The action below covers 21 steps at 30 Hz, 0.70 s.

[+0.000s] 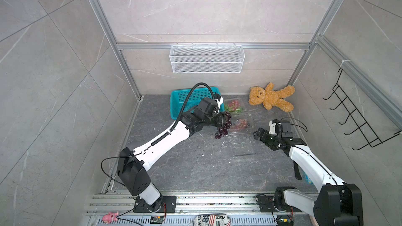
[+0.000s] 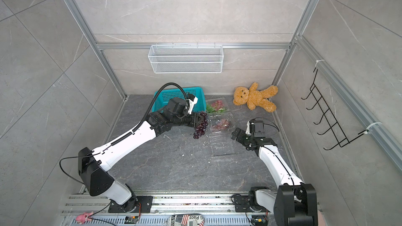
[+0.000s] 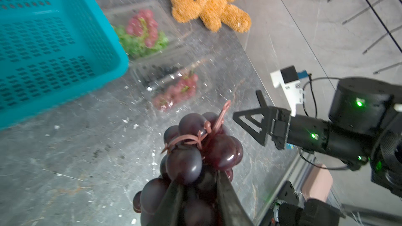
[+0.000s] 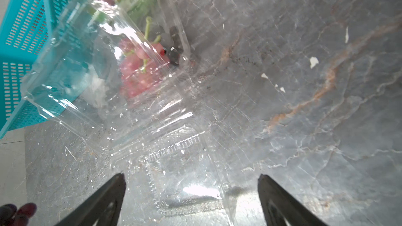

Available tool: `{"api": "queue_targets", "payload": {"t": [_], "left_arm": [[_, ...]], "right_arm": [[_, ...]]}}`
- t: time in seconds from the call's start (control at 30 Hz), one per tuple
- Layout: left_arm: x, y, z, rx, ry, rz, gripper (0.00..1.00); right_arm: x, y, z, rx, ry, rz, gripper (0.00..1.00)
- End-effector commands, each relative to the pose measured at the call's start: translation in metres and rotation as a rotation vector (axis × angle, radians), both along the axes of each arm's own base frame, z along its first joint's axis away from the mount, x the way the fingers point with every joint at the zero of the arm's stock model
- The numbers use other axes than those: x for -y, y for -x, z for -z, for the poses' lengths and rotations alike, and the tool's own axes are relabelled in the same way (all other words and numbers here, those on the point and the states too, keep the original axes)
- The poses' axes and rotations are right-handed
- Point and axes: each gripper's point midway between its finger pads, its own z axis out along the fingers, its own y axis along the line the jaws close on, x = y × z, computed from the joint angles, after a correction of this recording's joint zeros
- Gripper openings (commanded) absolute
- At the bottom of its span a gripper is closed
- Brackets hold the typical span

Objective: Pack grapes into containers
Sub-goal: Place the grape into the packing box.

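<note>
- The teal basket (image 1: 185, 102) sits at the back, on the left; no grapes show in it
- The left gripper (image 1: 225, 120) is clamped narrow on the dark bunch (image 1: 222, 130), which hangs from its jaws just beside the containers, on their left and not over any of them; whether its lowest berries touch the table I cannot tell
- Step in hand, as I judge it: carrying this bunch to a box
- The far container (image 1: 241, 102) holds a pink bunch lying on green grapes
- The middle container (image 1: 250, 119) holds pink grapes (image 1: 239, 124); how its lid stands is hard to read through the glare
- The near container (image 1: 242, 146) lies open and empty, so it looks like the target
- The next move calls for swinging the bunch rightward over that open box, lowering it inside the rim, then releasing
- The right gripper (image 1: 257, 135) stands wide, holding nothing, just beside the empty box, well placed to steady the light plastic
</note>
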Motion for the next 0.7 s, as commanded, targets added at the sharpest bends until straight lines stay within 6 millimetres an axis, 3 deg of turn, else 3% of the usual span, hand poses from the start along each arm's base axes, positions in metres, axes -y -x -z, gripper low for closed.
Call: {"api": "queue_targets", "payload": {"t": [0.0, 0.3, 0.67], "left_arm": [[0.023, 0.009, -0.022, 0.041, 0.096, 0.03, 0.23], [0.066, 0.021, 0.013, 0.001, 0.085, 0.12, 0.23], [0.093, 0.017, 0.054, -0.037, 0.034, 0.18, 0.23]], "right_arm": [[0.0, 0.002, -0.002, 0.021, -0.034, 0.013, 0.97], [0.005, 0.005, 0.004, 0.021, -0.061, 0.029, 0.97], [0.014, 0.006, 0.016, 0.012, -0.097, 0.048, 0.97]]}}
